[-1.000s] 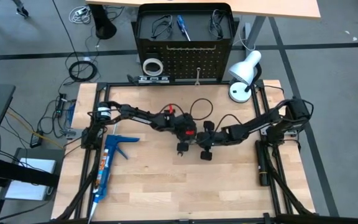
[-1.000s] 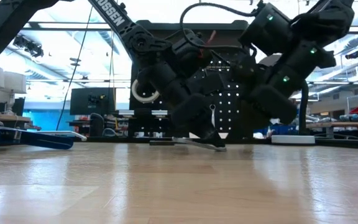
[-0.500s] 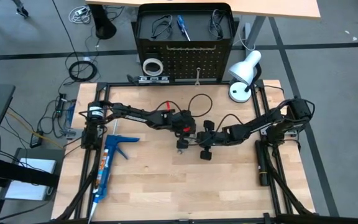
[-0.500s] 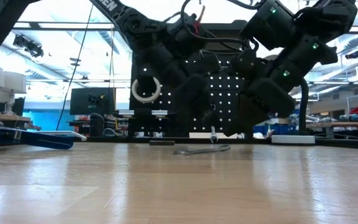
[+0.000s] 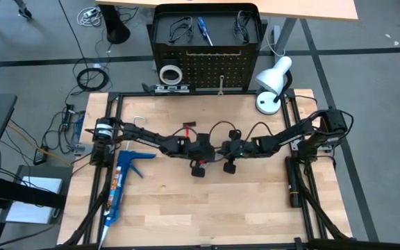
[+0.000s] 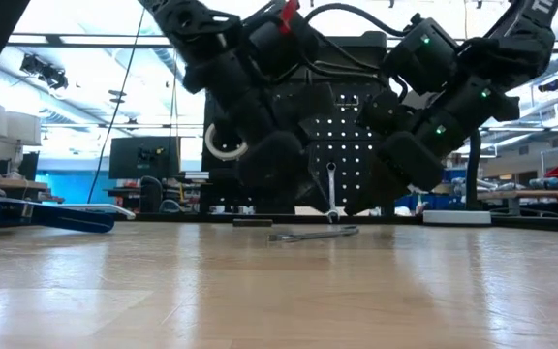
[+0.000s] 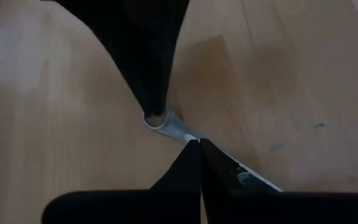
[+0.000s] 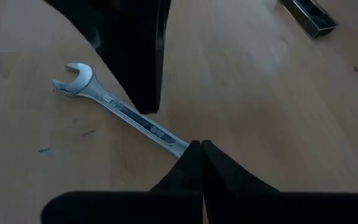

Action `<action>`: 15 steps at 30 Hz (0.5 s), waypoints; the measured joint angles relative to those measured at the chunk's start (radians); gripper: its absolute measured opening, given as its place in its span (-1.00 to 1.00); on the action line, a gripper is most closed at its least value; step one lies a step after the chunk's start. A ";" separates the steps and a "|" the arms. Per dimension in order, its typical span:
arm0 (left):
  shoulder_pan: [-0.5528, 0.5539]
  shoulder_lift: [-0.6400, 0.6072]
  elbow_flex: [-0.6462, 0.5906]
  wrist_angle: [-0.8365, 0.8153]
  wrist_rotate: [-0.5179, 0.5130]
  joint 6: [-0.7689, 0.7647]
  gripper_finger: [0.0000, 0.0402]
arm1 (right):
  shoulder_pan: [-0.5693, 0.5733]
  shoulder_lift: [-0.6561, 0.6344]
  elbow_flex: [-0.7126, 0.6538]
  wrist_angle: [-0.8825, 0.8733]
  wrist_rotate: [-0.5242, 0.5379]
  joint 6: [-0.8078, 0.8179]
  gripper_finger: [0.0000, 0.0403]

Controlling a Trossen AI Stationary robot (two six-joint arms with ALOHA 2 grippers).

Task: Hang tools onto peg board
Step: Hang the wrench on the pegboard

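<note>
At mid-table the silver wrench (image 8: 120, 111) lies flat on the wood, both the right gripper (image 5: 229, 167) and left gripper (image 5: 198, 171) clenched empty above it, so the right should reopen, straddle its shank squarely, then lift it toward the peg board (image 5: 207, 66).

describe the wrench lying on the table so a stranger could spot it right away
On the wooden table, look mid-table where both grippers meet. The silver wrench lies flat there, one end open-jawed. Another wrench hangs on the peg board.
</note>
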 joint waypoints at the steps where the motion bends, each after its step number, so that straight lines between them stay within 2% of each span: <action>1: -0.004 -0.007 -0.020 0.020 -0.007 0.000 -1.00 | 0.000 0.002 0.000 0.002 -0.001 -0.006 -0.98; 6: -0.016 -0.049 -0.117 0.138 -0.014 -0.033 -1.00 | -0.008 0.055 0.000 0.026 -0.003 -0.011 -0.96; 15: -0.029 -0.109 -0.183 0.123 -0.052 -0.093 -1.00 | -0.009 0.155 0.008 0.102 0.014 0.089 -0.96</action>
